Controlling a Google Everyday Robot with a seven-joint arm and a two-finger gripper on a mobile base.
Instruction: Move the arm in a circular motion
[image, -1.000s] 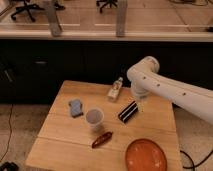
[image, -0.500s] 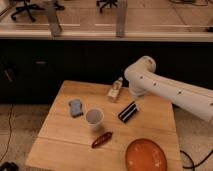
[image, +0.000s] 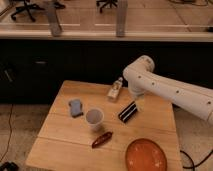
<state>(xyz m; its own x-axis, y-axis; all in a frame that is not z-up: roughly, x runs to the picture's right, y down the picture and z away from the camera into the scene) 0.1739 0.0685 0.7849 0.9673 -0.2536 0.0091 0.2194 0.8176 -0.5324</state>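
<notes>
The arm (image: 170, 89) is a thick white tube with small dark dots. It reaches in from the right edge and bends at a rounded joint (image: 141, 72) over the back right of the wooden table (image: 60, 137). The gripper (image: 136, 97) hangs just under that joint, mostly hidden by it, directly above the far end of a black striped packet (image: 128, 111).
On the table lie a small pale bottle (image: 115, 89), a blue sponge (image: 75, 107), a white cup (image: 94, 119), a reddish-brown snack bar (image: 102, 139) and an orange plate (image: 145, 155). A dark counter with a glass wall runs behind the table.
The arm's rounded joint has drifted a little to the left over the table. The things on the table have stayed where they were.
</notes>
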